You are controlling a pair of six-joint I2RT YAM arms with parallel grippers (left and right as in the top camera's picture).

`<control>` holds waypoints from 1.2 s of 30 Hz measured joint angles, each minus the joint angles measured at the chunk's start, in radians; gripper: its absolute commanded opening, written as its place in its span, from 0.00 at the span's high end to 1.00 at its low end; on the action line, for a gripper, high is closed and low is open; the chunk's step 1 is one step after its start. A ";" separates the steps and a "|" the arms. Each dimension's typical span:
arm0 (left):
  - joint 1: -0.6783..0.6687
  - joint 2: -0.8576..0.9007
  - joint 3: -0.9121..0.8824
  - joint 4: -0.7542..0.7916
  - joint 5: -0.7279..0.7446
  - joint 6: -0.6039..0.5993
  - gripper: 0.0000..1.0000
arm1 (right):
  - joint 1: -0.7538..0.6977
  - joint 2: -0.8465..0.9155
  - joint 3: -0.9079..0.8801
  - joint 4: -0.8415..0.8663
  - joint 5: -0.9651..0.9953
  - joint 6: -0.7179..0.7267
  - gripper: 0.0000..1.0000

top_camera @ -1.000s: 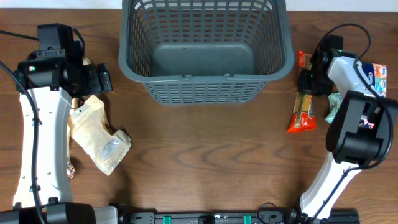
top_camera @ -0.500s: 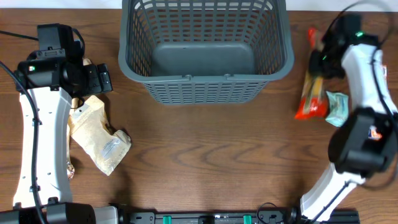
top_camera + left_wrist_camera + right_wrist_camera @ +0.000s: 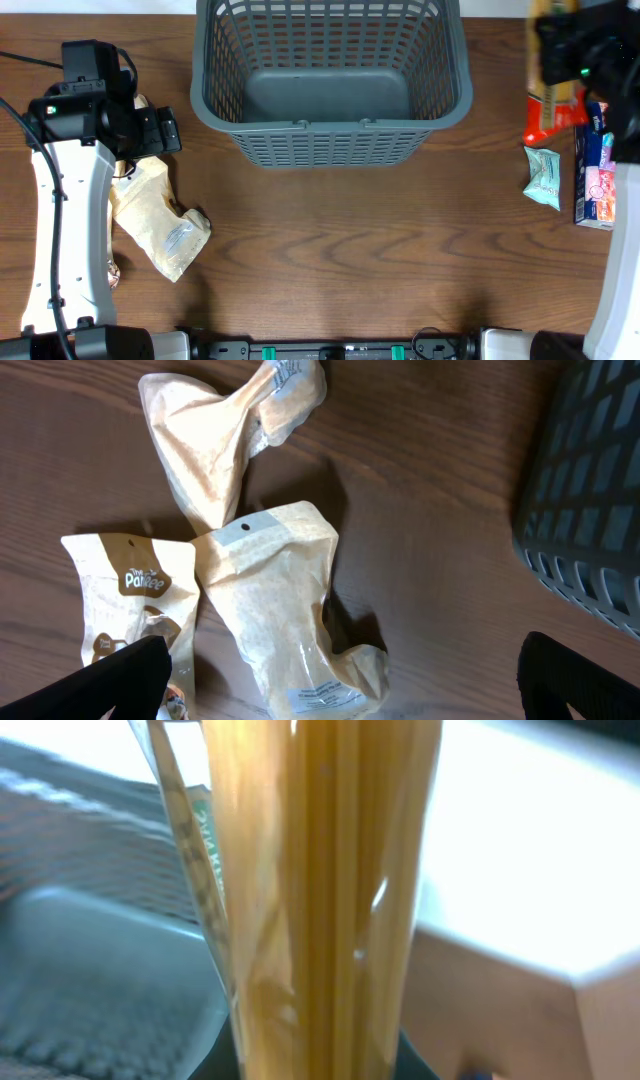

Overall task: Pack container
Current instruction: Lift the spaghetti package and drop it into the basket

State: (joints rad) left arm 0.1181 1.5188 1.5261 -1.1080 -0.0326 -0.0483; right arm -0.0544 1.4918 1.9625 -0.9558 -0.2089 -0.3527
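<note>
The dark grey slotted container (image 3: 330, 135) stands at the top middle of the table, with nothing visible inside. Its lattice wall shows in the left wrist view (image 3: 590, 490) and blurred in the right wrist view (image 3: 90, 930). My right gripper (image 3: 562, 45) is raised at the top right, shut on a clear packet of spaghetti with a red end (image 3: 548, 115); the pasta fills the right wrist view (image 3: 320, 890). My left gripper (image 3: 340, 685) is open and empty above tan paper pouches (image 3: 285, 600), also seen overhead (image 3: 155, 220).
A small teal packet (image 3: 545, 177) and a blue and pink box (image 3: 596, 170) lie at the right. A printed tan pouch (image 3: 125, 600) and a crumpled tan pouch (image 3: 225, 430) lie beside the left gripper.
My right gripper has lifted the spaghetti packet off the table and carried it up and to the right. The left arm has not moved.
</note>
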 measured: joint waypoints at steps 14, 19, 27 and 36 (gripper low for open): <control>0.000 0.000 0.000 -0.002 0.000 0.000 0.01 | 0.335 0.103 -0.002 0.358 -0.111 -0.331 0.76; 0.000 0.000 0.000 -0.003 0.000 0.000 0.01 | 0.401 0.232 -0.002 0.324 -0.153 -0.364 0.75; 0.000 0.000 0.000 -0.003 0.000 0.000 0.01 | 0.453 0.452 -0.009 0.167 -0.158 -0.375 0.89; 0.000 0.000 0.000 -0.003 0.000 0.000 0.01 | 0.428 0.544 -0.010 0.013 -0.149 -0.389 0.91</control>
State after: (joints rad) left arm 0.1181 1.5188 1.5261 -1.1107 -0.0326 -0.0483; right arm 0.3733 2.0354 1.9530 -0.9428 -0.3576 -0.7418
